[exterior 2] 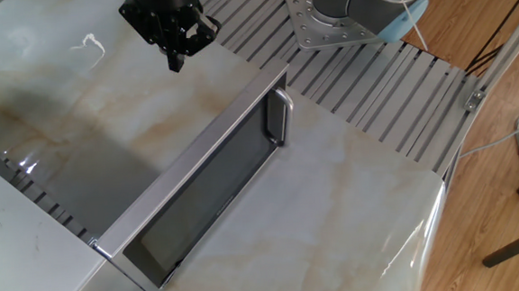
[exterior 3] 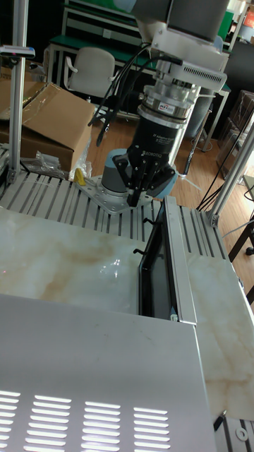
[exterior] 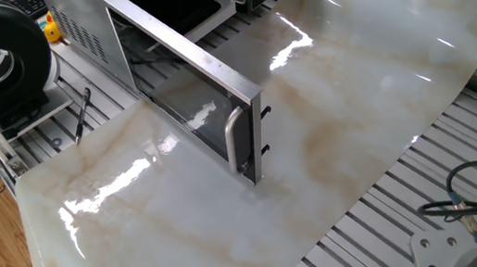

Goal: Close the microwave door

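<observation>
Glossy marble-patterned tabletop (exterior: 356, 107) fills the foreground. On it the microwave door (exterior: 201, 111) stands swung wide open, its silver bar handle (exterior: 237, 139) at the free edge, hinged to the microwave (exterior: 82, 20) behind. Farther back, the gripper (exterior 2: 176, 63) hovers over the table beside the door, fingers pressed together, touching nothing.

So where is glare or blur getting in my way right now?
One fixed view: bright streaks on the marble tabletop and a reflection on the microwave door. Other fixed view: mild glare only, gripper sharp. Tall fixed view: overexposed vent slots on the microwave.
</observation>
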`<action>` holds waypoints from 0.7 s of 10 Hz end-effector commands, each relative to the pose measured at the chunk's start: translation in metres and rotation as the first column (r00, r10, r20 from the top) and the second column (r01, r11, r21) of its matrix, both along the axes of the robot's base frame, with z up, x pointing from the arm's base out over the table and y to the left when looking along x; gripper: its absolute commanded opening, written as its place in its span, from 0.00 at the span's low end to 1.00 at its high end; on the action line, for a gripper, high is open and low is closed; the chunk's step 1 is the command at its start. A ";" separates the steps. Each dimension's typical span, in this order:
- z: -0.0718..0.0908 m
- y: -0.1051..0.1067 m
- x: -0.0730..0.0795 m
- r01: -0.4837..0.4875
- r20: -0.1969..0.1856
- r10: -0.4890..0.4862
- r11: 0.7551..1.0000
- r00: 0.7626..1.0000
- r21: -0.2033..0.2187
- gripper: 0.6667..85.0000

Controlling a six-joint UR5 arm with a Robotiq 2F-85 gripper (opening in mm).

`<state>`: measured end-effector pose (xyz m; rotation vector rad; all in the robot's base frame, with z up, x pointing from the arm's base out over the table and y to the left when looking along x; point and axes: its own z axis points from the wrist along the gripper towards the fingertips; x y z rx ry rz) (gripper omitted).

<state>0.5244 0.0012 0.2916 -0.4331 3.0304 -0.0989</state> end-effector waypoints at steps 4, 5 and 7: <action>0.018 0.045 0.004 0.071 -0.004 -0.071 0.997 0.997 0.021 0.01; 0.019 0.033 0.004 0.040 -0.003 -0.040 0.999 0.999 -0.029 0.01; 0.019 0.030 0.000 -0.008 -0.025 0.007 0.999 1.000 -0.044 0.01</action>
